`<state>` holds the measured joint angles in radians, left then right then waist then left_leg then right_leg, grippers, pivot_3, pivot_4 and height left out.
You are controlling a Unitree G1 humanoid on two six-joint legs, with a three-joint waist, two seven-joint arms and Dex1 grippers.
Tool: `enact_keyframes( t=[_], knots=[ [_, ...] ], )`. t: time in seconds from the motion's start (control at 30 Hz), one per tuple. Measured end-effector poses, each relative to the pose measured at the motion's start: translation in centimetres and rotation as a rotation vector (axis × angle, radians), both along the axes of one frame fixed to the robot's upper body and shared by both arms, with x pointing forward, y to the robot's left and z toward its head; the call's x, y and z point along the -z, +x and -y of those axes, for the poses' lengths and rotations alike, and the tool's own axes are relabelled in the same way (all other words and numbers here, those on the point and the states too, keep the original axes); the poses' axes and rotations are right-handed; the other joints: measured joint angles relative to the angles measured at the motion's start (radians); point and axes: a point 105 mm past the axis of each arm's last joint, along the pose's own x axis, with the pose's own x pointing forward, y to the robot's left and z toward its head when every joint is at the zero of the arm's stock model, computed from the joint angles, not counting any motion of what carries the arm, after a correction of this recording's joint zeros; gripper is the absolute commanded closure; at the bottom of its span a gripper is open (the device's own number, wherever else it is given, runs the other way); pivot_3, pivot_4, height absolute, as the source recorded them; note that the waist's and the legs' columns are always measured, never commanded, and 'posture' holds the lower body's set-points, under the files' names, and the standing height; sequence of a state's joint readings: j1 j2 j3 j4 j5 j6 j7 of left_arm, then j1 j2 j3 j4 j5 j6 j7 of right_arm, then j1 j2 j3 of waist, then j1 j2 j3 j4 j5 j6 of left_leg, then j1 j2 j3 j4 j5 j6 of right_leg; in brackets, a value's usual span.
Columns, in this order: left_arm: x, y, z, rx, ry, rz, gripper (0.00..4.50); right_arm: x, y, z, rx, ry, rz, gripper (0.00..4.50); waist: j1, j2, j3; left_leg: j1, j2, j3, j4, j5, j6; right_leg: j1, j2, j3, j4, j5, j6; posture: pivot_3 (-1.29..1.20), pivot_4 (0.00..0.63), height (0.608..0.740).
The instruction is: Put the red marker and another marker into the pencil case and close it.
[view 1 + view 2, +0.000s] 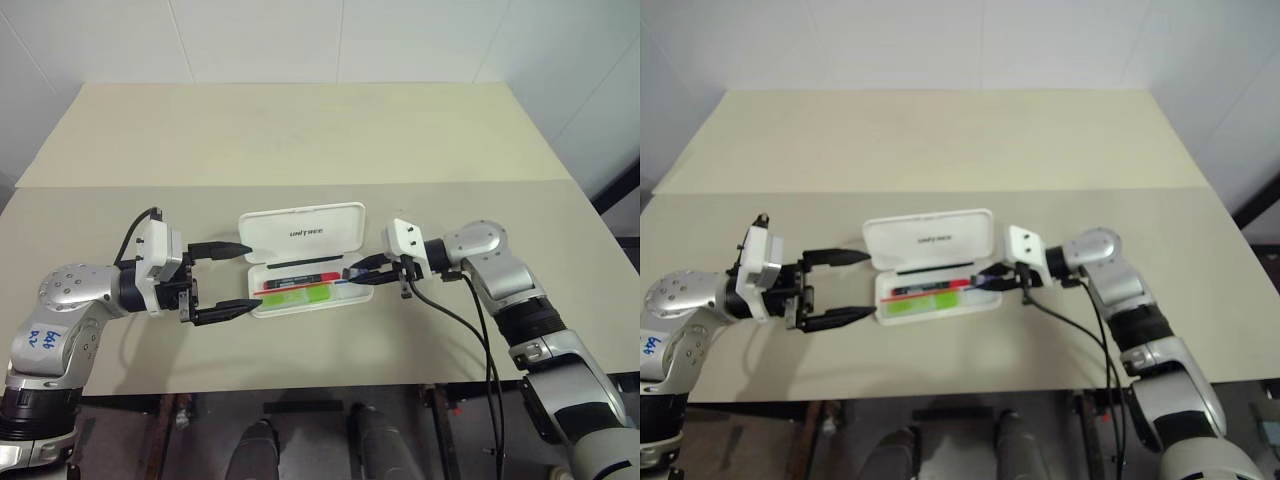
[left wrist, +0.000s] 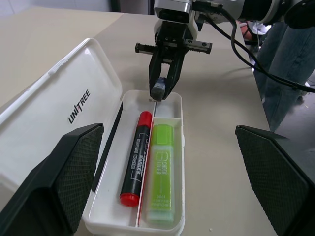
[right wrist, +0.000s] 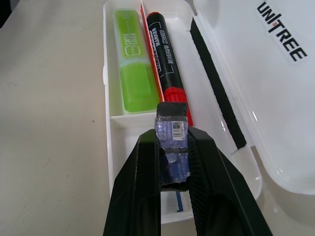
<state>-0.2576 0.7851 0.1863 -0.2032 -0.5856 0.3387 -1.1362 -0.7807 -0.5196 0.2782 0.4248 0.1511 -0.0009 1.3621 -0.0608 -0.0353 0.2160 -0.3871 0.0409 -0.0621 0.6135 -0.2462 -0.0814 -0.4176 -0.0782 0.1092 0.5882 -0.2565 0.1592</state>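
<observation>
Both differ — left gripper (image 1: pixel 232 280) gapes wide, empty; right gripper (image 3: pixel 172 147) clenched on a small dark block (image 3: pixel 172 142) above pencil case (image 1: pixel 300 235).

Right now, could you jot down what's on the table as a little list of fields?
case: white pencil case, lid up
inside: red marker beside green highlighter
left gripper: jaws wide open, at one end of the case
right gripper: jaws shut on a small dark blue piece, at the other end
still to do: close the lid
</observation>
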Motion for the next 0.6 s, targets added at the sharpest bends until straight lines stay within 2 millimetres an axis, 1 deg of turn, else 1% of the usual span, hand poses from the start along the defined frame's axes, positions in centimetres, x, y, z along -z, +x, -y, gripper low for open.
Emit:
enact_keyframes(
  t=[0.27, 0.47, 0.53, 0.6],
  knots=[
    [-0.2, -0.2, 0.1, -0.003, 0.001, 0.008, 0.0, 1.4, -0.5, -0.6, -0.026, -0.042, -0.028, 4.11, -0.001, 0.0, 0.0, 0.0, 0.0, 0.0, 0.0, 0.0, 0.0, 0.0, 0.0, 0.0, 0.0, 0.0, 0.0, 0.0, 0.15, 0.74],
    [-0.2, -0.2, 0.1, -0.005, 0.001, 0.008, 0.0, 1.7, -0.5, -0.6, -0.027, -0.043, -0.03, 4.11, 0.0, 0.0, 0.0, 0.0, 0.0, 0.0, 0.0, 0.0, 0.0, 0.0, 0.0, 0.0, 0.0, 0.0, 0.0, 0.0, 0.15, 0.74],
    [-0.2, -0.2, 0.1, -0.006, 0.001, 0.008, 0.0, 1.8, -0.4, -0.7, -0.027, -0.042, -0.026, 3.34, 0.0, 0.0, 0.0, 0.0, 0.0, 0.0, 0.0, 0.0, 0.0, 0.0, 0.0, 0.0, 0.0, 0.0, 0.0, 0.0, 0.15, 0.74],
    [-0.2, -0.2, 0.1, -0.006, 0.0, 0.008, 0.0, 1.5, -0.2, -0.8, -0.028, -0.028, -0.006, 2.79, -0.002, 0.0, 0.0, 0.001, 0.0, 0.0, 0.0, 0.0, 0.0, 0.0, 0.0, 0.0, 0.001, 0.0, 0.0, 0.0, 0.15, 0.74]
  ],
)
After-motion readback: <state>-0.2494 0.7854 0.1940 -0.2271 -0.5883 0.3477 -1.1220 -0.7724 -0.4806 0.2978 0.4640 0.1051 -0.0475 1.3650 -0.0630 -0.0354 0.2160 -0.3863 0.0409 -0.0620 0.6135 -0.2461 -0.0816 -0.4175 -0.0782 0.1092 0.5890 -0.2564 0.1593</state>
